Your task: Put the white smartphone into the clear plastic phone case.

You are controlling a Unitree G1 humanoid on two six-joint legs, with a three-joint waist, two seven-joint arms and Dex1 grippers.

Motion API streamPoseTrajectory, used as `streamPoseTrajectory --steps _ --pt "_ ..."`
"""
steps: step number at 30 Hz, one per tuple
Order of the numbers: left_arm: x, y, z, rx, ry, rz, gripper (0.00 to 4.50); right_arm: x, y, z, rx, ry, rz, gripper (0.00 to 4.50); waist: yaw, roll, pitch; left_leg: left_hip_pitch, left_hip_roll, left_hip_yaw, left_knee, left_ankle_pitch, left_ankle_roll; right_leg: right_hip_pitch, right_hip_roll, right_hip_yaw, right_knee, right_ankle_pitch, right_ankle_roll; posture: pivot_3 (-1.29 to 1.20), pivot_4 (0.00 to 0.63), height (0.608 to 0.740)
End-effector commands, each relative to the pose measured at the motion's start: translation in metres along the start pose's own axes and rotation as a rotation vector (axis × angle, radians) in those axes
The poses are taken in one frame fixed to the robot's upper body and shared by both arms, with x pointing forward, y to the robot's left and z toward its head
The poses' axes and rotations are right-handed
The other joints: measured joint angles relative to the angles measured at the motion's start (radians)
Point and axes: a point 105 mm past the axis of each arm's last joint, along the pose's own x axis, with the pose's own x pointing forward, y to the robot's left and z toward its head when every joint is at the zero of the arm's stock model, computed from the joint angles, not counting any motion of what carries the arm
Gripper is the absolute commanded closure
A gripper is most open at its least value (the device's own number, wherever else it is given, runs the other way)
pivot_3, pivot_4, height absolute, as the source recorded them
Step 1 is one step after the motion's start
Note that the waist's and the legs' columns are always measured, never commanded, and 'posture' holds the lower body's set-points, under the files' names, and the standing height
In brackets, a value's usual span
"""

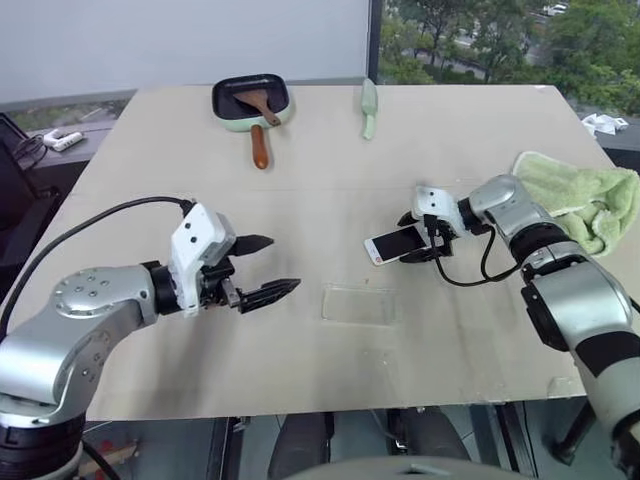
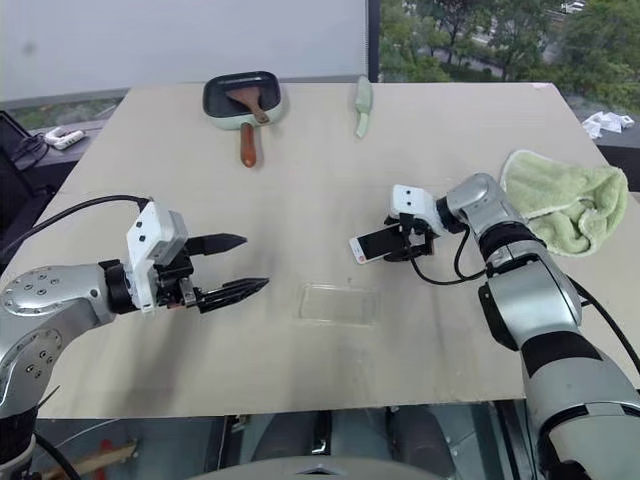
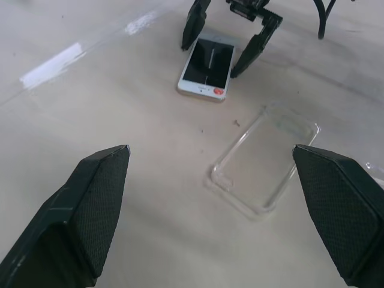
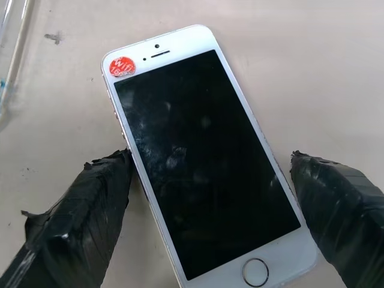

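While the white smartphone (image 4: 204,162) lies screen up on the table (image 1: 330,140), its orange-red sticker end toward the middle of the table, my right gripper (image 1: 428,243) reaches in from the right, bent at the wrist and pointing down and to my left. Its fingers (image 4: 78,222) are spread, one on each long side of the phone: one is right at the edge, and I cannot tell whether it touches; the other stands clear. The clear plastic phone case (image 1: 358,304) lies flat and open side up, near the phone and closer to me, between my two arms. My left gripper (image 1: 262,268) hangs above the table off to the left, pointing right toward the case, its fingers (image 3: 90,210) released wide and holding nothing. At the far edge sit a small pan with a wooden spatula (image 1: 255,108) and a pale green utensil (image 1: 369,108); a green towel (image 1: 585,200) lies by my right arm
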Motion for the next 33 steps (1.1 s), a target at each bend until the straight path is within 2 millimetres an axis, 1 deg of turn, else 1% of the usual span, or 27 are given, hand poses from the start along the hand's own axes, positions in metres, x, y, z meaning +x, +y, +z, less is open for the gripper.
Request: streamPoseTrajectory --steps 1,6,9,16,18,19,21,26,29,33 --pt "-0.003 0.0 0.004 0.03 -0.013 0.006 0.03 -0.014 0.011 -0.029 0.05 0.108 0.048 0.0 0.002 0.0 0.0 0.0 0.0 0.0 0.0 0.0 0.0 0.0 -0.001 0.0 0.0 0.0 0.0 0.0 0.15 0.74" --pt "-0.001 0.0 0.002 0.027 -0.009 -0.005 0.03 -0.018 0.02 -0.036 0.125 0.09 0.104 0.0 0.001 0.0 0.0 -0.001 -0.005 -0.001 0.0 0.0 0.0 0.0 -0.002 -0.001 0.0 0.0 0.0 0.0 0.15 0.74" --pt "0.001 0.001 0.002 0.028 -0.008 -0.015 0.03 -0.022 0.023 -0.04 0.132 0.095 0.119 0.0 0.002 0.0 0.0 -0.001 -0.005 -0.001 0.0 0.0 0.0 0.0 -0.002 -0.002 0.0 0.0 0.0 0.0 0.15 0.74" --pt "0.005 0.0 0.003 0.034 -0.01 -0.048 0.03 -0.013 0.013 -0.036 0.11 0.036 0.0 0.0 0.001 0.0 0.0 -0.001 -0.006 -0.001 0.0 0.0 0.0 0.0 -0.004 -0.002 0.0 0.0 0.0 0.0 0.15 0.74" --pt "0.005 -0.002 0.001 0.033 -0.001 -0.067 0.0 -0.011 0.015 -0.039 0.108 0.038 -0.009 0.58 -0.004 -0.001 -0.001 0.0 -0.006 -0.001 0.0 -0.001 0.002 0.001 -0.004 -0.002 0.0 0.0 0.0 0.0 0.15 0.74" --pt "0.005 -0.002 0.001 0.034 -0.001 -0.073 0.0 -0.011 0.016 -0.041 0.112 0.04 -0.013 0.75 -0.005 -0.001 -0.001 0.0 -0.006 -0.001 0.0 -0.001 0.002 0.001 -0.004 -0.002 0.001 0.0 0.0 0.0 0.15 0.74" --pt "0.005 -0.002 0.001 0.042 -0.001 -0.076 0.0 -0.01 0.017 -0.043 0.114 0.043 -0.018 1.57 -0.006 -0.001 -0.001 0.002 -0.006 -0.001 0.0 -0.002 0.003 0.002 -0.004 -0.002 0.001 0.0 0.0 0.0 0.15 0.74" --pt "0.006 -0.001 0.002 0.058 -0.002 -0.077 0.0 -0.01 0.017 -0.045 0.117 0.042 -0.029 1.61 -0.005 -0.001 -0.001 0.011 -0.006 -0.001 0.0 -0.002 0.004 0.01 -0.004 -0.001 0.0 -0.001 -0.001 0.0 0.15 0.74" --pt "0.007 -0.001 0.001 0.059 -0.002 -0.08 0.0 -0.011 0.016 -0.046 0.119 0.04 -0.037 1.62 -0.005 -0.001 -0.001 0.013 -0.006 -0.001 0.0 -0.002 0.005 0.012 -0.004 -0.001 0.0 -0.002 -0.003 0.0 0.15 0.74" --pt "0.007 0.0 -0.001 0.059 -0.001 -0.075 0.0 -0.016 0.012 -0.039 0.121 -0.013 -0.061 1.71 -0.005 -0.001 -0.001 0.015 -0.006 -0.001 0.0 -0.002 0.005 0.013 -0.004 0.0 0.0 -0.002 -0.003 0.0 0.15 0.74"
